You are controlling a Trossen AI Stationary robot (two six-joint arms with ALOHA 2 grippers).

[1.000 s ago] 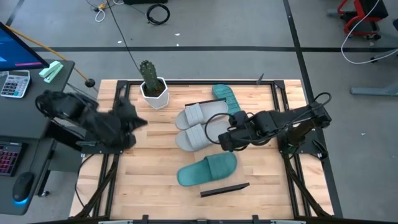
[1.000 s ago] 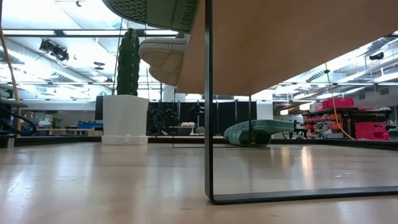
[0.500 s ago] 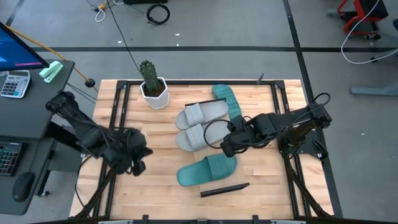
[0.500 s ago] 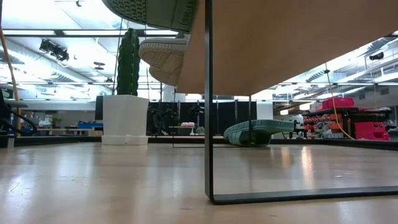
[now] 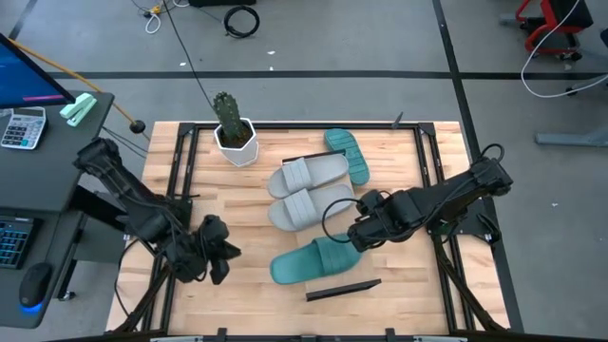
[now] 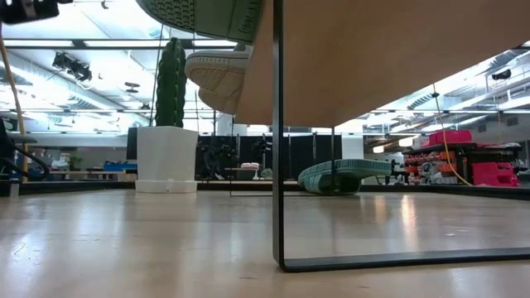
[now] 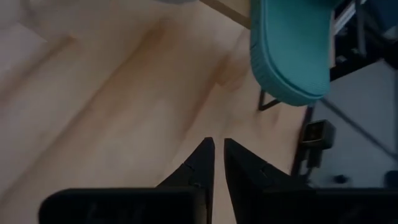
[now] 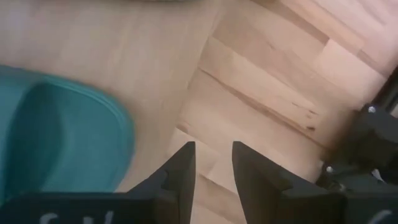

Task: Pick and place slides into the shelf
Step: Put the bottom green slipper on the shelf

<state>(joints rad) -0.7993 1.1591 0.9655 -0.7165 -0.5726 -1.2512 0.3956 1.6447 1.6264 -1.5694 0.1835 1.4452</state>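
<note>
The shelf [image 6: 397,58] fills the low view from below; its near black frame [image 5: 344,287] shows in the high view. Two grey slides [image 5: 309,175] [image 5: 302,208] and a teal slide [image 5: 316,258] lie across the board, their ends overhanging its left edge [image 6: 217,76]. The second teal slide [image 5: 346,155] lies on the tabletop by the shelf's far end [image 6: 344,175]. My right gripper [image 5: 357,236] hovers at the near teal slide's right end [image 8: 59,143], fingers a little apart. My left gripper [image 5: 218,258], shut, is left of that slide [image 7: 289,50].
A potted cactus [image 5: 234,133] stands in a white pot at the table's far left [image 6: 168,124]. Black frame rails run along the table's left and right sides. A desk with a calculator [image 5: 21,127] and a keyboard stands off the table's left side.
My left arm has swung from the table's left edge toward the near edge and to the right, drawing closer to the near teal slide. My right gripper has moved from beside the grey slides toward the near edge, to the teal slide's right end. The slides have stayed put.
</note>
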